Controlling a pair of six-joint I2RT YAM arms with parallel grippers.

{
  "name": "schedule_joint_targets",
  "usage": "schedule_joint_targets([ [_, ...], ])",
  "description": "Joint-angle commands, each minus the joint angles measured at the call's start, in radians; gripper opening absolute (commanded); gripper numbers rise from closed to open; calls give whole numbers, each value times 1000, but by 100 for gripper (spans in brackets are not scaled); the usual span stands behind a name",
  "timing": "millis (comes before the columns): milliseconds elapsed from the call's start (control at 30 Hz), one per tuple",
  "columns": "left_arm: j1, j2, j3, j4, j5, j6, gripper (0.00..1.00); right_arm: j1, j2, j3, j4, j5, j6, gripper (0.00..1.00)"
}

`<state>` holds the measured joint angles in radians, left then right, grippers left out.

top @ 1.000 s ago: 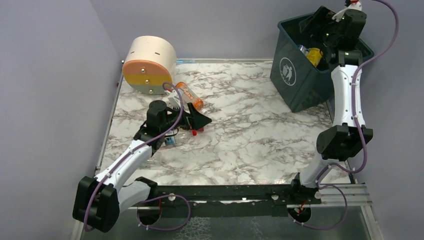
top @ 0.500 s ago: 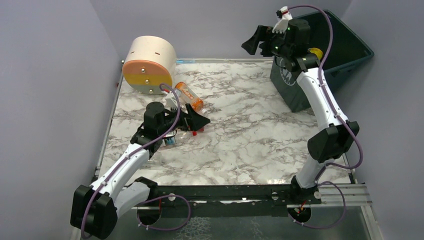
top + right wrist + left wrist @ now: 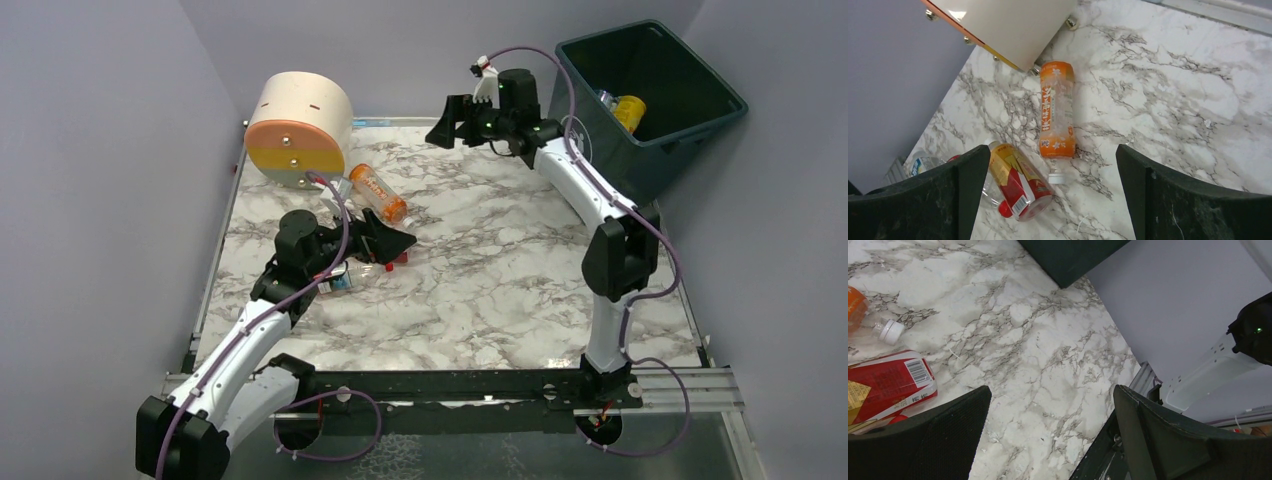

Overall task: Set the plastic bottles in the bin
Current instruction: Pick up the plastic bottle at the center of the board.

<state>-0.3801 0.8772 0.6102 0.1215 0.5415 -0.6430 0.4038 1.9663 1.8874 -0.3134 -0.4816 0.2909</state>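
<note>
- Marble-patterned tabletop [image 3: 500, 270] with lilac walls around it is where we find most of the plastic bottles lying loose, on the left half.
- We see an orange bottle [image 3: 1057, 116] on its side, its white cap [image 3: 1056, 177] pointing toward the near edge and its base close to the cream cylinder.
- Just beside it lies a red-labelled bottle [image 3: 1018, 182], also on its side; a clear bottle with a blue label [image 3: 923, 161] sits a little further left.
- In the dark teal bin [image 3: 735, 100], at the far right corner, we make out a yellow bottle [image 3: 628, 110] and one more beside it.
- Our left gripper [image 3: 1050, 392] hangs well above the table with its jaws wide apart and nothing between them; the red-labelled bottle lies just outside one finger.
- Our right gripper [image 3: 448, 128] hovers above the far middle of the table, well apart from the bin, jaws spread and empty.
- We note the cream cylinder [image 3: 300, 115] lying on its side at the far left, its orange and green face toward us.
</note>
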Motion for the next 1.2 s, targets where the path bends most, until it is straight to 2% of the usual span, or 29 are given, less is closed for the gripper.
schedule_joint_targets([
  [0, -2, -24, -3, -16, -20, 17, 99, 32, 65, 2, 65, -32, -11, 98],
  [267, -3, -51, -17, 21, -14, 8, 99, 93, 196, 42, 73, 4, -48, 95],
  [867, -2, -118, -31, 129, 50, -30, 99, 168, 343, 87, 111, 5, -94, 85],
  [1167, -2, -137, -36, 165, 79, -38, 99, 214, 408, 130, 93, 57, -139, 85],
])
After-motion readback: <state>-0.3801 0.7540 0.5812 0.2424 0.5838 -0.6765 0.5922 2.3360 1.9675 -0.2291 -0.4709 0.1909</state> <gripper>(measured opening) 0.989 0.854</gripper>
